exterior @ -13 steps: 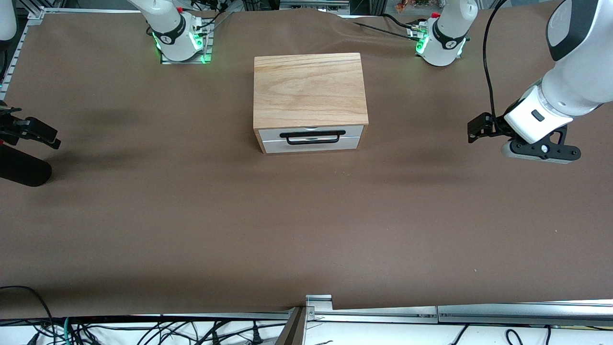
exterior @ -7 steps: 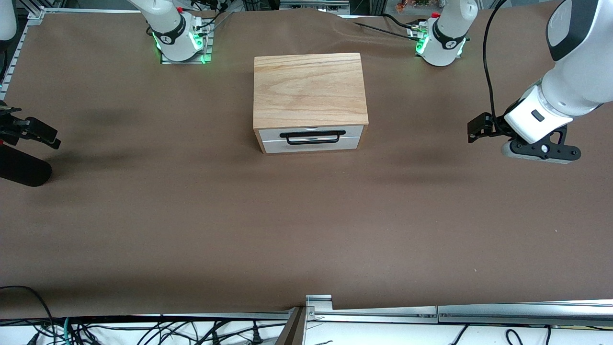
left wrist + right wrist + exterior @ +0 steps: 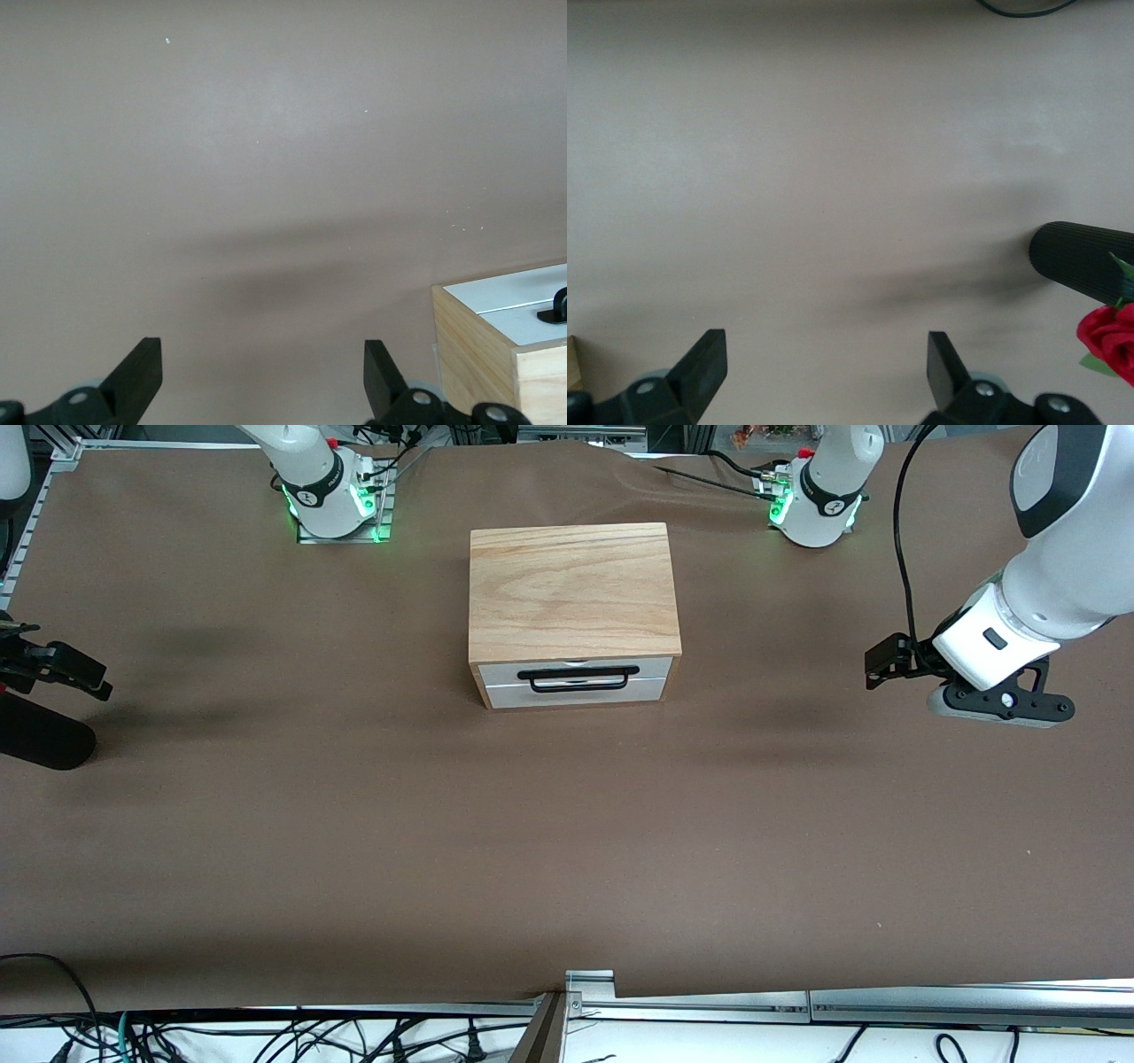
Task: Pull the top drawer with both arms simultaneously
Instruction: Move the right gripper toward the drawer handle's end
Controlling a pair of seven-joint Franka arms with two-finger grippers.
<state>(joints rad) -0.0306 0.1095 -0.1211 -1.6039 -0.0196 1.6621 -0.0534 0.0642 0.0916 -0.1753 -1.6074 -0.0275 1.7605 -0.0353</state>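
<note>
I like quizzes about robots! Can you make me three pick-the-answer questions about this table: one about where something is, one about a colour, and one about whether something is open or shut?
1. Where is the wooden box?
A. in the middle of the table, between the two arms
B. hanging from a claw
C. on the floor

2. What colour is the drawer handle?
A. red
B. black
C. yellow

3. How is the top drawer?
A. pulled all the way out
B. taken out and lying on the table
C. pushed in, shut

Answers:
1 A: it sits on the brown table, with the left claw and right claw off at either end.
2 B: a thin black bar on the white front.
3 C: its white front sits flush in the box.
</note>
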